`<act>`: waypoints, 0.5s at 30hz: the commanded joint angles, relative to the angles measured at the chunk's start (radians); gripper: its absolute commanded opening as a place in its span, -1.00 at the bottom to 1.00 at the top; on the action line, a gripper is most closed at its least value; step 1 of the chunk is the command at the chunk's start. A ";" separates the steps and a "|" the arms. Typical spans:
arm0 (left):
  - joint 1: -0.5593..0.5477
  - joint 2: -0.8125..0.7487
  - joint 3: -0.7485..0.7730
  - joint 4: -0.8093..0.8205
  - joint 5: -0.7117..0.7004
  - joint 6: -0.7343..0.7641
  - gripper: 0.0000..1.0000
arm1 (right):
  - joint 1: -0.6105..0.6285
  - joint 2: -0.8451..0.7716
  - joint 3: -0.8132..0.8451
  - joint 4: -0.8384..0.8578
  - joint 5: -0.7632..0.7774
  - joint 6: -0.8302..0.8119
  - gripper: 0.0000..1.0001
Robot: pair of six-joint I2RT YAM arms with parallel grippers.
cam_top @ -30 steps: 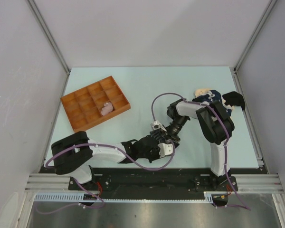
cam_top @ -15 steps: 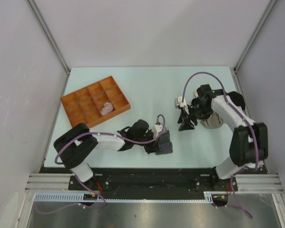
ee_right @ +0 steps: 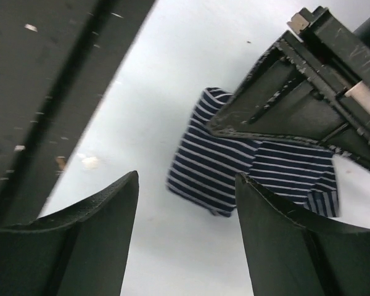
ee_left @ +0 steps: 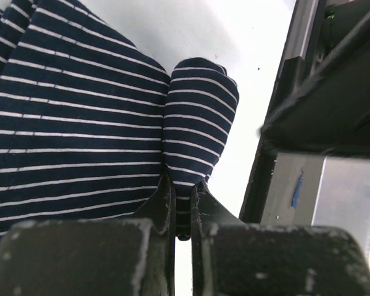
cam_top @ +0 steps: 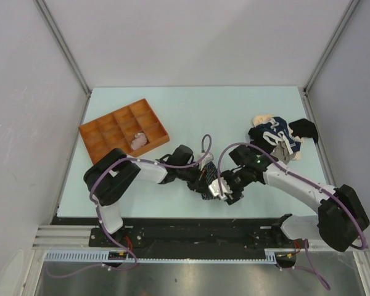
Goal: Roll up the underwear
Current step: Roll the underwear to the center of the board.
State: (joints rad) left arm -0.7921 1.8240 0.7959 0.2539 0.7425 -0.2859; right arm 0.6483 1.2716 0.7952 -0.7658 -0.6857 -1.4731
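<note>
The navy striped underwear [cam_top: 211, 187] lies on the table near the front middle. My left gripper [cam_top: 205, 179] is shut on a raised fold at its edge; in the left wrist view the fold [ee_left: 197, 117] sits pinched between the gripper [ee_left: 183, 206] tips. My right gripper [cam_top: 224, 190] is open and empty just right of it; in the right wrist view the gripper [ee_right: 186, 180] hovers over the striped underwear [ee_right: 213, 169], with the left gripper [ee_right: 296, 105] beside it. More underwear [cam_top: 277, 135], navy, black and cream, is piled at the back right. A pale pink piece [cam_top: 137, 140] sits in the orange tray [cam_top: 105, 139].
The orange compartmented tray stands at the left, angled. The table's front rail [cam_top: 197, 216] runs just below both grippers. Grey walls enclose the table on three sides.
My right arm has swung from the pile at the back right down to the striped underwear. My left gripper stays on the striped piece, which still lies in about the same place.
</note>
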 commanded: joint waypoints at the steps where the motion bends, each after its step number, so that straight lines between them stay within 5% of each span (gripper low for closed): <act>1: -0.001 0.075 -0.029 -0.021 -0.123 -0.005 -0.97 | 0.074 0.032 -0.053 0.207 0.170 0.042 0.37; 12: 0.017 0.009 -0.080 0.034 -0.134 -0.038 -0.95 | 0.159 0.135 -0.139 0.365 0.376 0.079 0.36; 15: 0.034 -0.060 -0.116 0.094 -0.146 -0.070 -0.73 | 0.157 0.170 -0.145 0.368 0.388 0.082 0.27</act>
State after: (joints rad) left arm -0.7765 1.8141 0.7467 0.3393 0.7269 -0.3683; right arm 0.8101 1.3857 0.6777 -0.4351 -0.4000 -1.4181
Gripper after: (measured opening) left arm 0.091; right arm 0.667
